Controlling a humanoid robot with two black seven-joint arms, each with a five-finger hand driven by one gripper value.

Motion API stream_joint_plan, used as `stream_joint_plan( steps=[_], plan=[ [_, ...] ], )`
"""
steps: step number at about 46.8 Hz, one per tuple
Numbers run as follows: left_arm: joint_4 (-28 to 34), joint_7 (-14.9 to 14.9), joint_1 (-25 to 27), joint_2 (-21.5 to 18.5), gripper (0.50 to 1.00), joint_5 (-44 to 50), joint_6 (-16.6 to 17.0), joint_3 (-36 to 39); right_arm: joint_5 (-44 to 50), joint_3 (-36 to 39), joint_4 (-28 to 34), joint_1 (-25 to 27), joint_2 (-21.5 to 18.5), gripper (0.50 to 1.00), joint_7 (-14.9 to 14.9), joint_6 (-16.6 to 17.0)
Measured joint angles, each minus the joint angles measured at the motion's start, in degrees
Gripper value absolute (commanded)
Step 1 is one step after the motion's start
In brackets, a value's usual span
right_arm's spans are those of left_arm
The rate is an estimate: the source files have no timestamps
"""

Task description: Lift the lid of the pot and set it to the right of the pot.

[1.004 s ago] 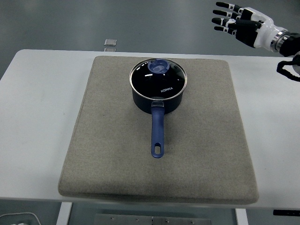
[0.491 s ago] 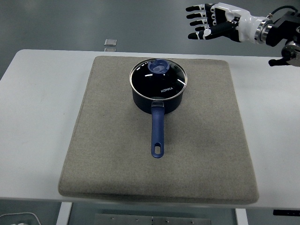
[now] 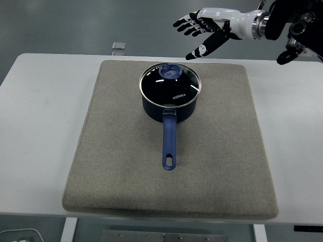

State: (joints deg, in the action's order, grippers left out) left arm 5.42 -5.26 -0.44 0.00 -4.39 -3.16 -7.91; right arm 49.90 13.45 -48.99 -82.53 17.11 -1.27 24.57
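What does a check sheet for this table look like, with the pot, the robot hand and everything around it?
Surface: white table with a grey mat lying flat on it.
Job's things: dark pot on the mat, blue handle pointing to the near edge; glass lid on the pot, blue knob untouched.
Clutter: nothing seen on the mat or table.
Robot hands: right robot hand in the air above the mat's far edge, up and right of the lid, fingers spread, holding nothing; left one not in view.
Cables: a thin light one on the floor at the near left corner.
Surroundings: grey floor; small square object on it beyond the table.
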Motion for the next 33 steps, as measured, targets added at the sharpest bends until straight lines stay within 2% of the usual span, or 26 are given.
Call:
stream_joint_plan(
  steps=[9,22,33],
  plan=[
    [0.0,0.0,0.0,0.0,1.000,0.0,0.0,0.0,5.7,-1.6,-0.2,-1.6,-3.4,0.909,-0.8,0.0],
    [0.0,0.0,0.0,0.0,1.000,0.0,0.0,0.0,18.7,-3.2,-0.1,-1.8,-4.8,0.907,-0.8,0.0],
    [0.0,0.0,0.0,0.0,1.000,0.0,0.0,0.0,23.0,-7.6,-0.6,-3.0,-5.2,0.905,-1.1,-0.4]
  ],
)
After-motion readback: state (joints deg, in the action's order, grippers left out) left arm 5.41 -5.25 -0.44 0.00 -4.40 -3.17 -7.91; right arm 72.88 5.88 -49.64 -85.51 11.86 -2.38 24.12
